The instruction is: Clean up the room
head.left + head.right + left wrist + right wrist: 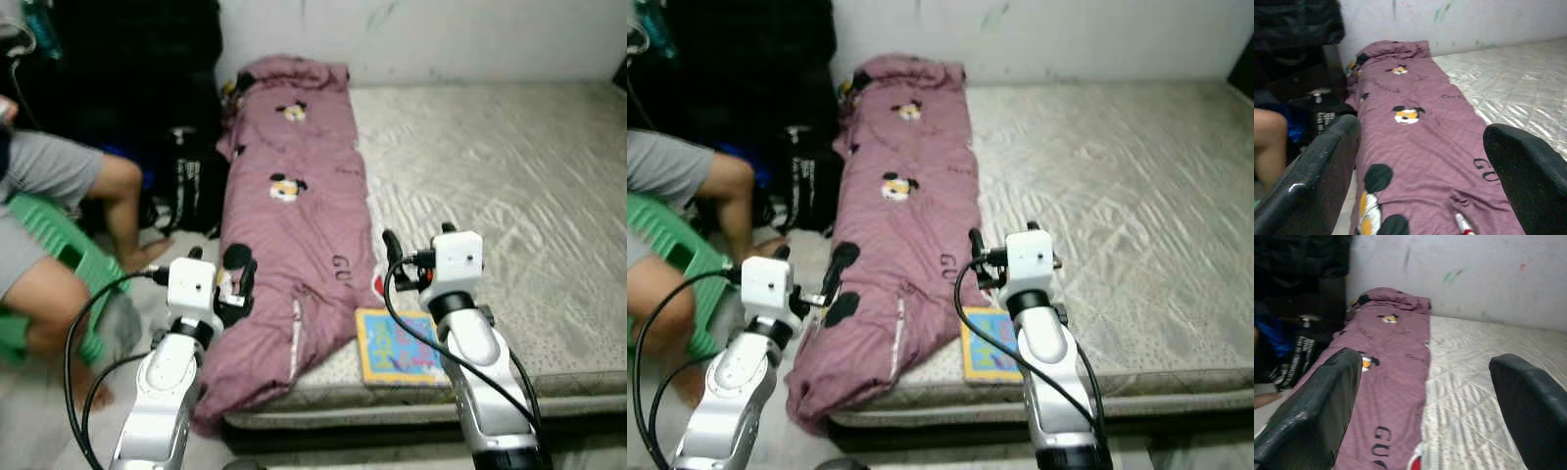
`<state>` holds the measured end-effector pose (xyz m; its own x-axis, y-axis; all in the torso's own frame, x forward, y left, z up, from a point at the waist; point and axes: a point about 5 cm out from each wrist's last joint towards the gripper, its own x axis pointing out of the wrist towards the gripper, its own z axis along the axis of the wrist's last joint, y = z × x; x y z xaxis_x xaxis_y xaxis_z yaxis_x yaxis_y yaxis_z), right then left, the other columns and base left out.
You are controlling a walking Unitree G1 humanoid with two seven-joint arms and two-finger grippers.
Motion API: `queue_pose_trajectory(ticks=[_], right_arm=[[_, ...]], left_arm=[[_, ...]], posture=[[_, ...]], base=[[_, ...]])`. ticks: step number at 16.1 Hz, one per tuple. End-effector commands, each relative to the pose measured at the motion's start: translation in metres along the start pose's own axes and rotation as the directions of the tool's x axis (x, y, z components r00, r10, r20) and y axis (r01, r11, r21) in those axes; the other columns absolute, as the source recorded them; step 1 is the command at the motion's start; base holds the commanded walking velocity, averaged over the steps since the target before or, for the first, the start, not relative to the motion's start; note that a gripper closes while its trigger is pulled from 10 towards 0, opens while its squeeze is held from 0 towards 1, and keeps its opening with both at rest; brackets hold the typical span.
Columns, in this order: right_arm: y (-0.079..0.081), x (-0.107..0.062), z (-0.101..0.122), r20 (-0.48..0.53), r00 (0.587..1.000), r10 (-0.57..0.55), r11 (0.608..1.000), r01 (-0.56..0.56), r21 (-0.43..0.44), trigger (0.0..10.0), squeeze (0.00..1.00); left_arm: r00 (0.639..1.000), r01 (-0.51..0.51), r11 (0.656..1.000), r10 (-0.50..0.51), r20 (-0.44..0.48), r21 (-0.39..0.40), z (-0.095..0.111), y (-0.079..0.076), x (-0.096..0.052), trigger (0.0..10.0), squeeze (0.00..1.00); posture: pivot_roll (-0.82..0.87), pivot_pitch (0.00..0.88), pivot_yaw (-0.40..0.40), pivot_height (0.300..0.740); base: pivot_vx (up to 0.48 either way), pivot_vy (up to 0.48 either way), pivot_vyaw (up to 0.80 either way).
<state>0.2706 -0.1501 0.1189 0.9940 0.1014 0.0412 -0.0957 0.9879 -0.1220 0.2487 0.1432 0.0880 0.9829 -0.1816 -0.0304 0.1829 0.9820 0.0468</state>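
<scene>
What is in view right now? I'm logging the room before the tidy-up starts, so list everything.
Blanket: one, mauve with cartoon prints, along the left side of the mattress, its near end hanging over the edge.
Mattress: one, pale grey quilted, against the wall.
Book: one, colourful with a yellow border, at the mattress's near edge beside the blanket.
Bag: one, black, on the floor left of the mattress.
Stool: one, green plastic, far left.
Person: one, seated on the stool, grey shorts.
Left gripper: open, over the blanket's near end.
Right gripper: open, above the book.
</scene>
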Motion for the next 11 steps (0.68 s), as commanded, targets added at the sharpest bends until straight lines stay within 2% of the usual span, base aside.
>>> queue_pose_trajectory(ticks=[1,5,11], right_arm=[[-0.0042,-0.0017,-0.0012,-0.005,1.0,-0.017,1.0,0.017,-0.005,10.0,0.0],[-0.005,-0.0014,-0.0016,-0.005,1.0,-0.021,1.0,0.021,-0.008,10.0,0.0],[-0.005,-0.0017,-0.0018,-0.007,1.0,-0.019,1.0,0.019,-0.009,10.0,0.0]], left_arm=[[1.0,0.019,1.0,-0.019,-0.005,0.005,0.0003,-0.0038,0.001,10.0,0.0],[0.999,0.034,0.999,-0.034,-0.004,0.008,0.0007,-0.0054,0.001,10.0,0.0],[0.999,0.044,0.999,-0.044,-0.004,-0.002,0.0012,-0.0068,0.0017,10.0,0.0]], posture=[[-0.01,0.0,0.029,0.74],[-0.01,0.0,0.032,0.74],[-0.01,0.0,0.03,0.74]], base=[[0.0,0.0,0.0],[0.0,0.0,0.0],[0.0,-0.224,0.0]])
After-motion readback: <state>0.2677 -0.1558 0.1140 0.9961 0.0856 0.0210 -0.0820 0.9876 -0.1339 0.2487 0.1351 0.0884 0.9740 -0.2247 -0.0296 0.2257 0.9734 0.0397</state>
